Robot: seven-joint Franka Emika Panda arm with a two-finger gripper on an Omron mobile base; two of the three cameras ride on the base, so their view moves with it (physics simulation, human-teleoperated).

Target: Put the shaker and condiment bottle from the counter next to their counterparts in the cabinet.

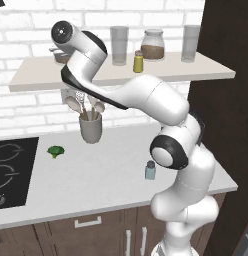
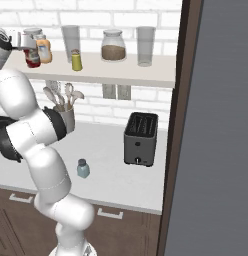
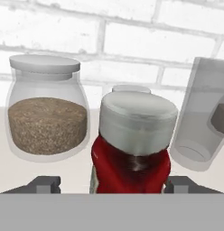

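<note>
the arm hides the right end of the cabinet point(image 1: 196, 74) in the left base view, while the hand view shows the condiment bottle point(image 3: 131, 155) between the gripper's point(image 3: 114, 184) parted fingertips, clear of both.

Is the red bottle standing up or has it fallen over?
Standing up. The red bottle sits on the shelf with its pale cap on top, between the claw's fingers.

Base views flank arm, share shelf point(image 1: 196, 75); hand view close on bottle point(image 3: 132, 153).
</note>
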